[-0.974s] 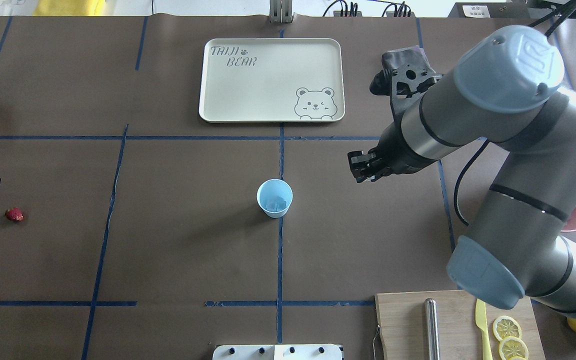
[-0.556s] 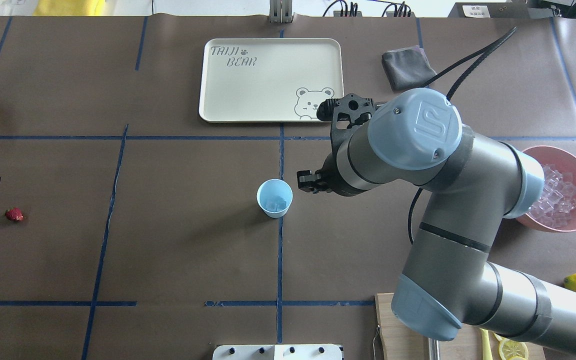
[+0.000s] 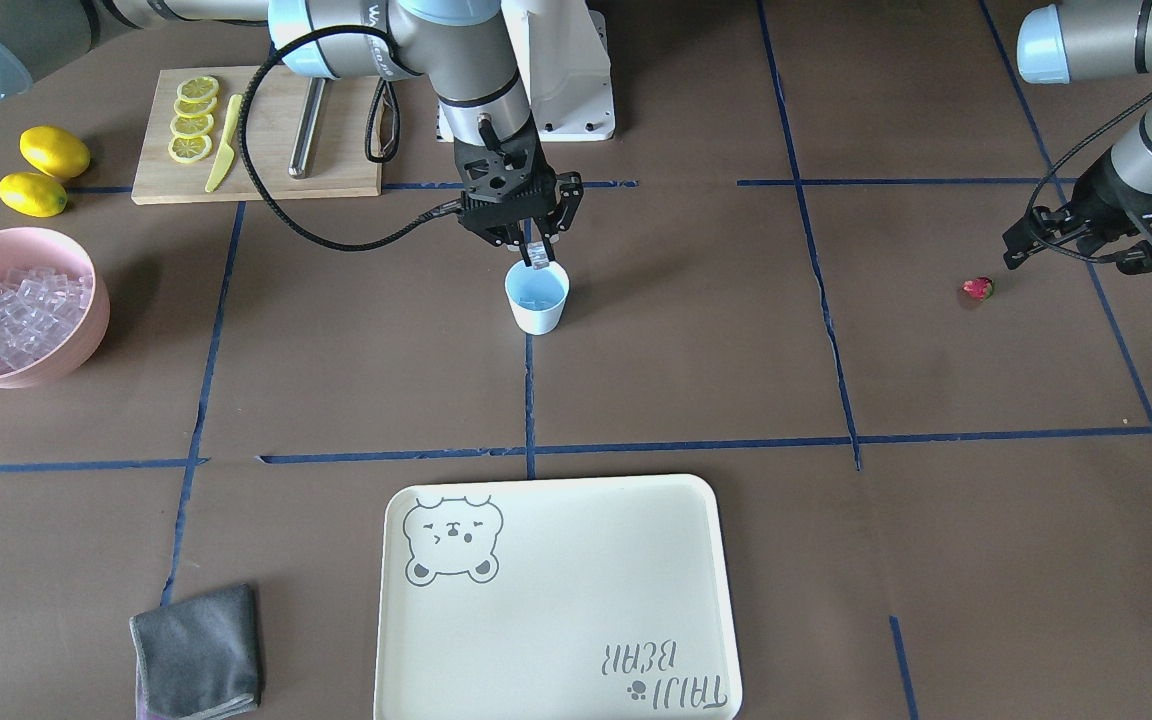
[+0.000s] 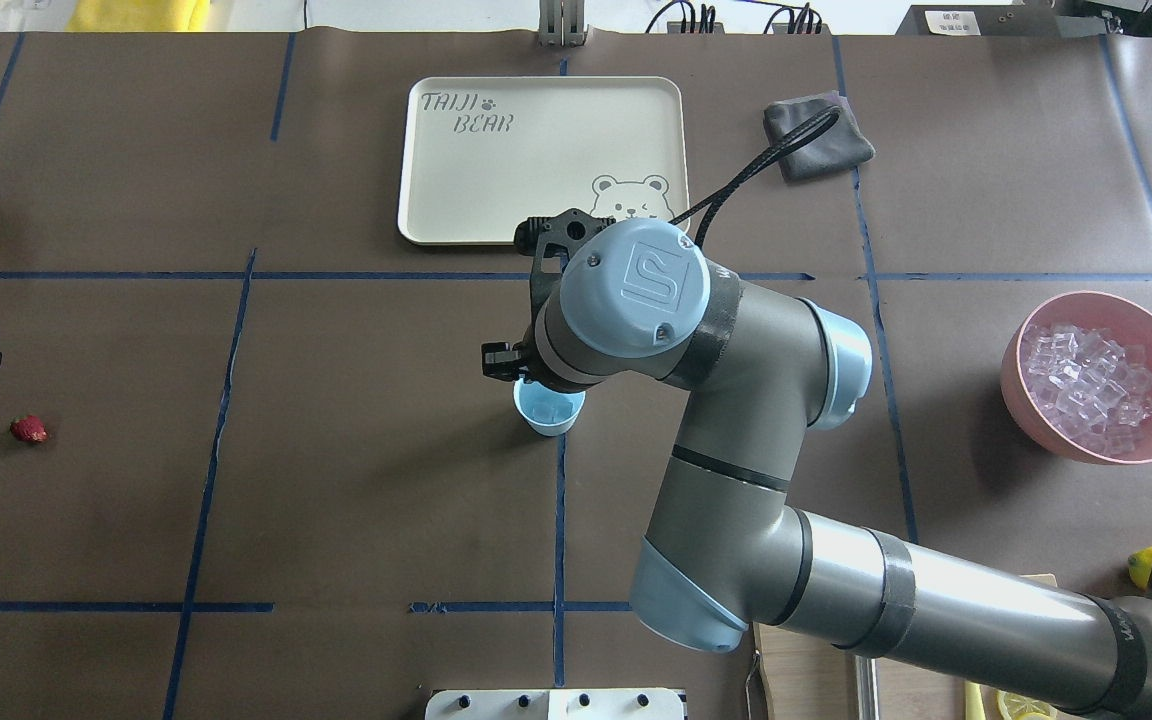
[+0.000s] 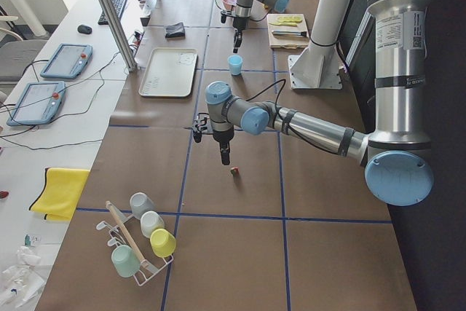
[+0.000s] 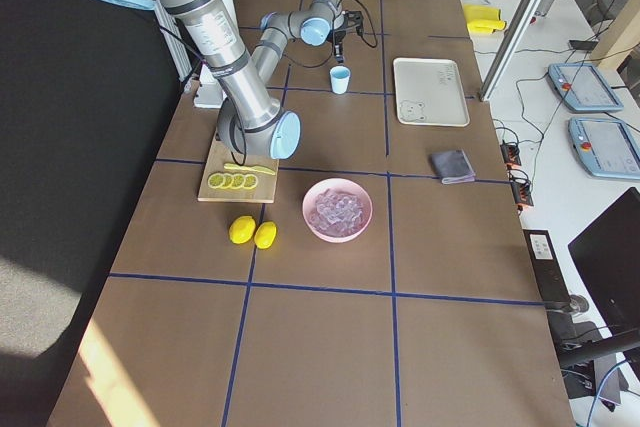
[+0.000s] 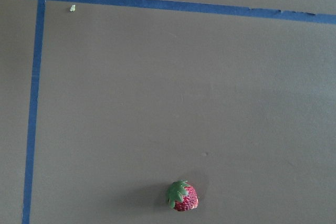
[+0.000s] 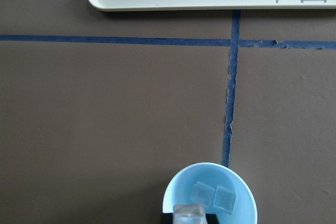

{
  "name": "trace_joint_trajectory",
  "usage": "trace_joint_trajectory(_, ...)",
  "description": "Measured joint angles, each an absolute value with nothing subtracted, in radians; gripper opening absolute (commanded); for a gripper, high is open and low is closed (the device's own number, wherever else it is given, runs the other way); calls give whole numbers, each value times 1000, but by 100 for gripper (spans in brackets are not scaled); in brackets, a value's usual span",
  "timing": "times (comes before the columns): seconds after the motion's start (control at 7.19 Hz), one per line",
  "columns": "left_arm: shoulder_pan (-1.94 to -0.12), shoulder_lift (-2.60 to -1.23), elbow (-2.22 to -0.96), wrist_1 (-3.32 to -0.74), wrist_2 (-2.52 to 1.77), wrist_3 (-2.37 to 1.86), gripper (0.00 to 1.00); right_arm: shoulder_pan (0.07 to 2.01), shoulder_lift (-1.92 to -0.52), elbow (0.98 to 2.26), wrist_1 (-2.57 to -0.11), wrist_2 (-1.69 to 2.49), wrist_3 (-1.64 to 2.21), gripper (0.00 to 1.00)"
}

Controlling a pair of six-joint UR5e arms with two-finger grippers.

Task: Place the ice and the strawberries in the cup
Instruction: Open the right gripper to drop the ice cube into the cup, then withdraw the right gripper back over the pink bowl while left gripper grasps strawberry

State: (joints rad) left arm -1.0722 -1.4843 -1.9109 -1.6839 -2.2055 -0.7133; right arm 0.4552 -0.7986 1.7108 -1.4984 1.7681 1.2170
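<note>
Robot at work on a brown paper-covered tabletop point(image 4: 336, 480) gridded with blue tape; the grey-and-blue right arm point(image 4: 736, 420) reaches to the centre, its right claw point(image 3: 536, 256) pointing down and pinching 1 clear glassy ice cube point(image 8: 189, 214) right over the mouth of the small white tapered cup point(image 3: 536, 315), pale blue inside, which stands upright on a tape line; 2 more clear cubes point(image 8: 201, 191) lie on the cup's bottom. The left arm point(image 5: 291, 123) hangs at the robot's left end of the tabletop, its left claw point(image 5: 224, 155) pointing down above bare paper; whether its fingers are spread or pressed together cannot be told. Beyond the cup lies the cream rectangular tray point(image 4: 536, 150) printed with a bear; at the robot's right, the large pink bowl point(image 4: 1116, 456) holds a pile of clear ice cubes point(image 4: 1091, 385); near the robot's base, a wooden cutting board point(image 3: 256, 180) bears 4 lemon slices point(image 3: 191, 120); a folded grey cloth point(image 3: 198, 650) lies beside the tray; 2 whole yellow lemons point(image 3: 54, 150) sit near board and bowl; the small red strawberry point(image 7: 182, 196) with green leaves lies alone on the paper near the left claw, well apart from the cup.
</note>
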Motion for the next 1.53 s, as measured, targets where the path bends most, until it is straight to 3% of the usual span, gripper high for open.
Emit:
trace_joint_trajectory(0.42,-1072,-1485,-1910,-1683,-2206,-712,100,453,-792,1674,-1505,1771,1205,3)
trace_joint_trajectory(0.56,-1072,-1486,-1910,-1683,-2206,-711,100,453,-799,1674,-1507,1772,1205,43)
trace_joint_trajectory(0.7,-1072,-1486,-1910,-1683,-2206,-711,100,453,-800,1672,-1507,1772,1210,98)
trace_joint_trajectory(1.53,-1047,-1486,-1903,-1685,-2189,-721,100,500,-805,1728,-1545,1813,1217,100)
